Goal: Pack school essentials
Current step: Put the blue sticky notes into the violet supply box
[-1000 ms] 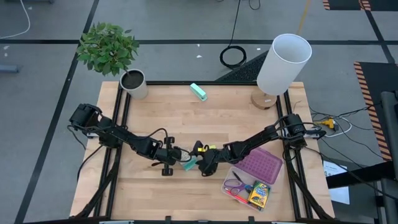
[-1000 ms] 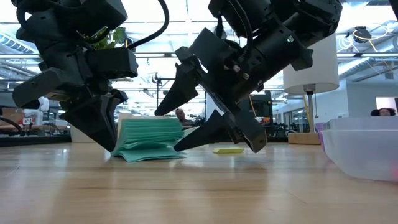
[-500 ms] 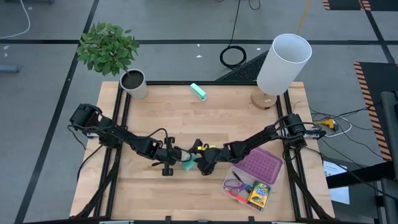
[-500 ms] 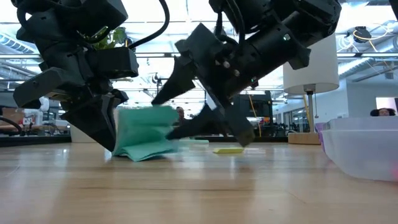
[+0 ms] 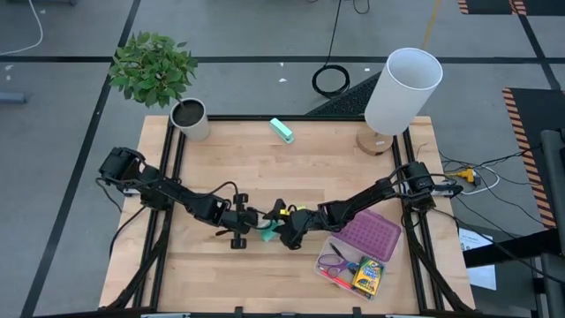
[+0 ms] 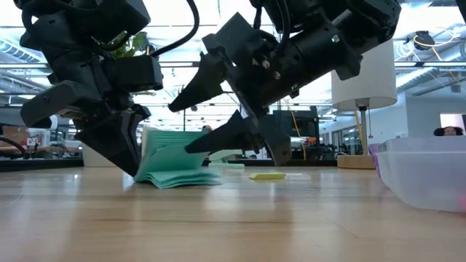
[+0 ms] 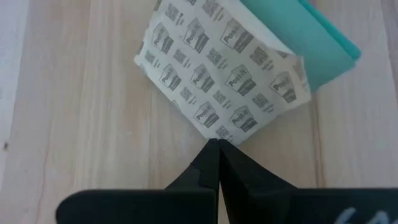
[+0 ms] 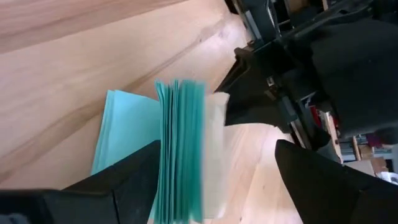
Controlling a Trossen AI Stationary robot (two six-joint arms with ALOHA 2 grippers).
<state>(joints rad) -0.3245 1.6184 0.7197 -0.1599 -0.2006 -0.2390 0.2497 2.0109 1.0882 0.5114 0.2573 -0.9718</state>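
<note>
Since a second ago: right claw [image 6: 218,120] raised, sticky-note pad [image 6: 175,166] fanned open at mid-counter [image 5: 300,168].
One teal paper pad, backing sheet printed, pinched at a corner by left claw [image 7: 217,144], tips together; right claw spread wide around the fanned pages. One clear box [image 5: 357,256]: purple scissors [image 5: 332,262], crayon box [image 5: 368,277].

1. Teal sticky-note pad [image 6: 175,161] mid-table, pages fanned, backing sheet (printed w/ logos) [image 7: 217,74] peeled away.
2. Clear box [image 5: 388,252] front right: purple-handled scissors [image 5: 333,262], red pen [image 5: 338,279], crayon box [image 5: 368,276].
3. Small yellow item [image 6: 267,175] flat on table nearby.
</note>
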